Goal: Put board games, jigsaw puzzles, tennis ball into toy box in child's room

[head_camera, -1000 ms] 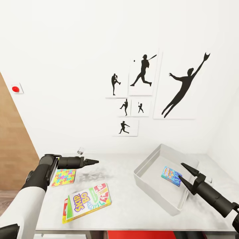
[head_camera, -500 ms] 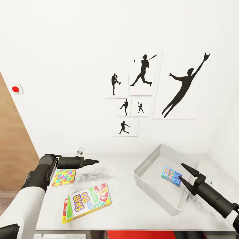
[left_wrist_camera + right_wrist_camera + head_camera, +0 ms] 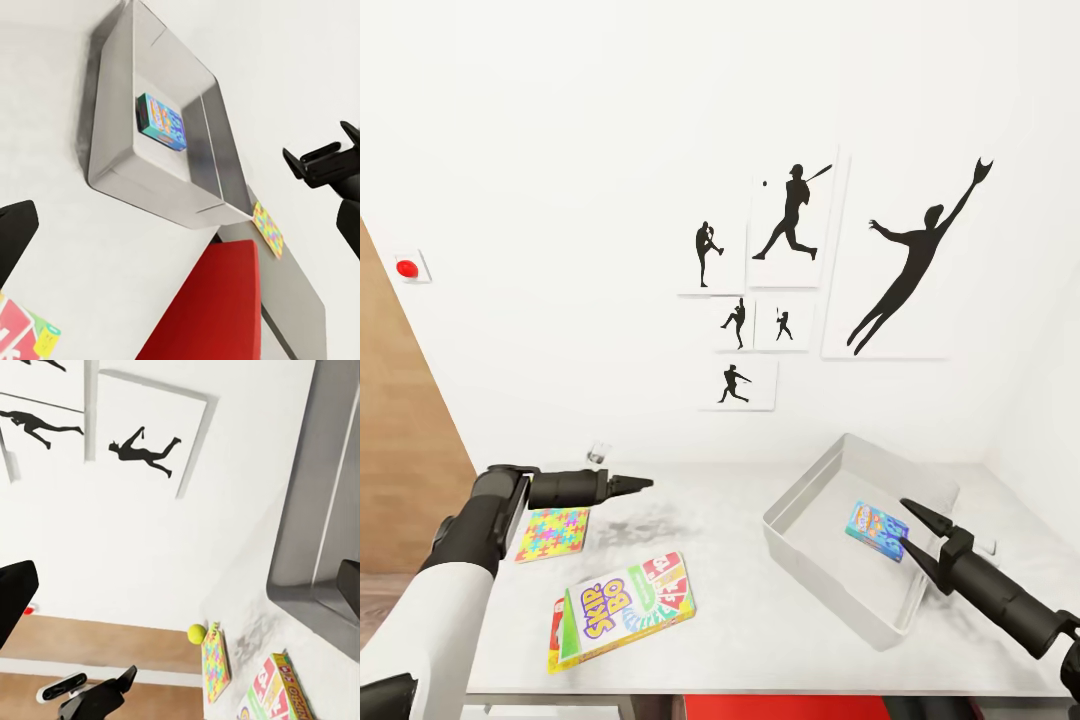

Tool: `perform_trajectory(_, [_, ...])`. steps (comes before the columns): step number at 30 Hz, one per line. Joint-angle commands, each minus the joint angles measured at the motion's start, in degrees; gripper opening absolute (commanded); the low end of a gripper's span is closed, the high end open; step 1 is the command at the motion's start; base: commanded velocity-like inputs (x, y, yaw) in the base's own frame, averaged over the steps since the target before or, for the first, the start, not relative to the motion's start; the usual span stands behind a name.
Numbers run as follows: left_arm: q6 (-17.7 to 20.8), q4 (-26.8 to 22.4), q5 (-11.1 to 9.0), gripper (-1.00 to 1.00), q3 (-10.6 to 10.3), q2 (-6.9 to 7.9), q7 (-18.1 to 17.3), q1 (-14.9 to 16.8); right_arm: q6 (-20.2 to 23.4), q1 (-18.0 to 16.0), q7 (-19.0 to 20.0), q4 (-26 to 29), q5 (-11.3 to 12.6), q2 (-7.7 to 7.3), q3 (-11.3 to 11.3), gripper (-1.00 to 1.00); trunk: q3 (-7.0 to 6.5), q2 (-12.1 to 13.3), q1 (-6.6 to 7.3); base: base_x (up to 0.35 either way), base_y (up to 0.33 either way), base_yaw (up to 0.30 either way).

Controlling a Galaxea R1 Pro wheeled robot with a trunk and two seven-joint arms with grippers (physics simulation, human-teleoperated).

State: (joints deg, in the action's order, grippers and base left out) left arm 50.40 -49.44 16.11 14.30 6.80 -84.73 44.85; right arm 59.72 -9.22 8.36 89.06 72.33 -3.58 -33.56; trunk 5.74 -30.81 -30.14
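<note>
Head view has the robot parked at the table (image 3: 740, 620), a pale speckled top under a wall of black baseball-player silhouette pictures (image 3: 905, 262). The toy box (image 3: 800, 500) sits on the right half of the table, turned at an angle, and there's already one blue board game (image 3: 875, 529) lying flat inside it. The right gripper (image 3: 906, 531) hangs just over the near side of the box with its fingers spread wide, nothing in them, tips close to that blue box.

Over on the left, a jigsaw puzzle (image 3: 552, 534) lies flat on the table, and nearer the front edge is the Skip-Bo board game (image 3: 628, 608), lying on the table by itself. The left gripper (image 3: 638, 485) pokes out level above the table near the puzzle; its fingers are spread wide apart, and it's holding nothing.

Right wrist view catches the tennis ball (image 3: 196, 633) right beside the puzzle's corner. Left wrist view shows a second jigsaw puzzle (image 3: 268, 229) beyond the toy box.
</note>
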Motion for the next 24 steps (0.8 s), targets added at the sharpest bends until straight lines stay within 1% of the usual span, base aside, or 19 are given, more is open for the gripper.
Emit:
perform_trajectory(1, [0.6,0.0,0.6,1.0,0.3,-0.04,-0.5,0.1,0.3,-0.1,0.6,0.0,-0.8,0.0,-0.1,1.0,0.11,-0.1,-0.03,0.0,0.0,0.0])
perform_trajectory(5, [0.5,0.0,0.6,1.0,0.4,0.06,-0.6,0.1,0.3,-0.1,0.6,0.0,-1.0,0.07,-0.1,1.0,0.11,-0.1,-0.03,0.0,0.0,0.0])
perform_trajectory(11, [0.4,0.0,0.5,1.0,0.4,0.74,-0.7,0.0,0.3,0.0,0.6,0.0,-1.2,0.13,-0.1,1.0,0.11,-0.1,-0.03,0.0,0.0,0.0])
perform_trajectory(16, [0.4,0.0,0.5,1.0,0.4,0.99,-0.7,0.0,0.3,0.0,0.6,0.0,-1.2,0.09,-0.1,1.0,0.11,-0.1,-0.03,0.0,0.0,0.001])
perform_trajectory(20, [0.4,0.0,0.5,1.0,0.4,1.02,-0.7,0.0,0.3,0.0,0.6,0.0,-1.2,0.08,-0.1,1.0,-0.02,-0.1,-0.03,-0.017,0.006,0.087])
perform_trajectory(24, [0.4,0.0,0.5,1.0,0.4,1.05,-0.7,0.0,0.3,0.0,0.6,0.0,-1.2,0.04,-0.1,1.0,-0.25,-0.1,-0.03,-0.121,0.084,0.165])
